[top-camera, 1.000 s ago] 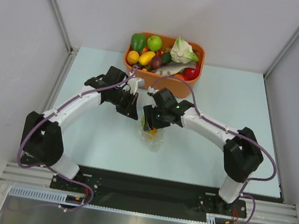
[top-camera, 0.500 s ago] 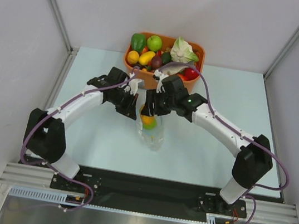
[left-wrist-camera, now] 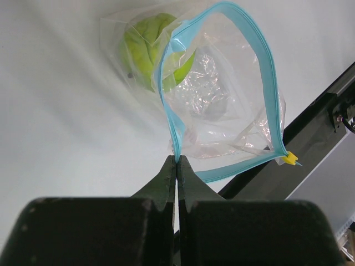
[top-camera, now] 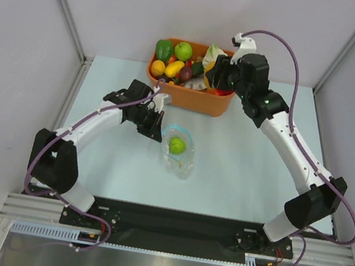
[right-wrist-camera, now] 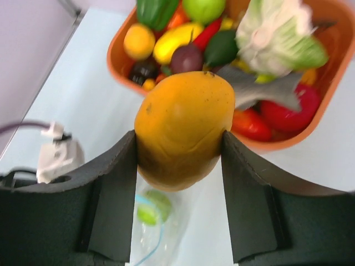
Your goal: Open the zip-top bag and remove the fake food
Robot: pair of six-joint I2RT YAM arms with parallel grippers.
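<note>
The clear zip-top bag [top-camera: 180, 157] lies on the table with its light-blue zip strip [left-wrist-camera: 266, 72] standing open. My left gripper [top-camera: 156, 128] is shut on the strip's near edge [left-wrist-camera: 177, 160]. The lime-green fruit [top-camera: 176, 145] sits inside the bag and shows in the left wrist view [left-wrist-camera: 147, 50]. My right gripper [top-camera: 214, 78] is shut on the orange-yellow fruit [right-wrist-camera: 183, 130] and holds it up near the tub's front edge. In the right wrist view its jaws [right-wrist-camera: 178, 137] press both sides of the fruit. The grey fish [right-wrist-camera: 260, 91] lies in the tub.
The orange tub [top-camera: 195, 102] stands at the back centre, full of toy food, including a white-and-green cauliflower [right-wrist-camera: 277, 33], red pieces [right-wrist-camera: 288, 108] and a purple fruit [right-wrist-camera: 186, 57]. Grey walls close the sides. A black rail [left-wrist-camera: 310, 133] runs along the near edge.
My right gripper has lifted the orange-yellow fruit out of the bag and carried it up and back toward the tub. The left gripper has kept its hold on the strip.
</note>
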